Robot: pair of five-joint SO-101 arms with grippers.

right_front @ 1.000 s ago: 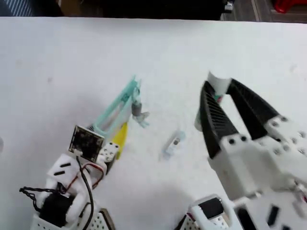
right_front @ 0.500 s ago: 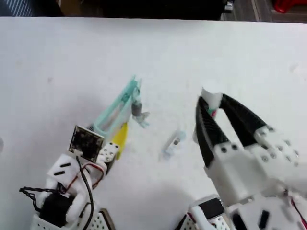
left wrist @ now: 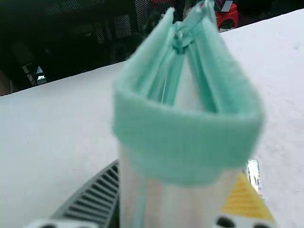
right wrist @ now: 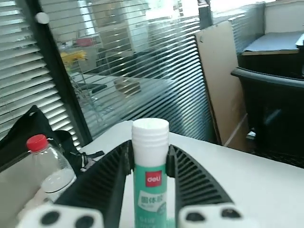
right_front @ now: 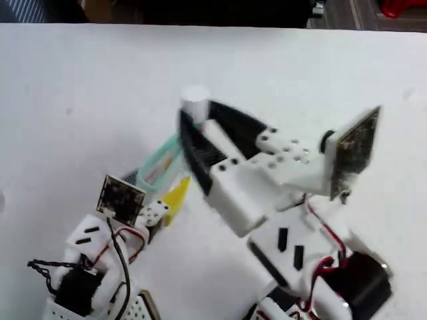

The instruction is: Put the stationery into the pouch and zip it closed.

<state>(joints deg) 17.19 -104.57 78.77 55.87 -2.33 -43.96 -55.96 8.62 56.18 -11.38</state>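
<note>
Right jaws clamped aloft; left jaws apparently clamped, low.

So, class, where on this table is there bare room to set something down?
Bare: the white table left of the mint-green fabric pouch, and the far strip beyond the white-capped glue stick. Crowded: the near middle, where the right gripper holds it.

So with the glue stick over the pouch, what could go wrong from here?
The glue stick is clamped in the right gripper, and the pouch mouth looks narrow: it may catch the rim. The left gripper holds just one end of the pouch, so a push could tug it loose.
</note>
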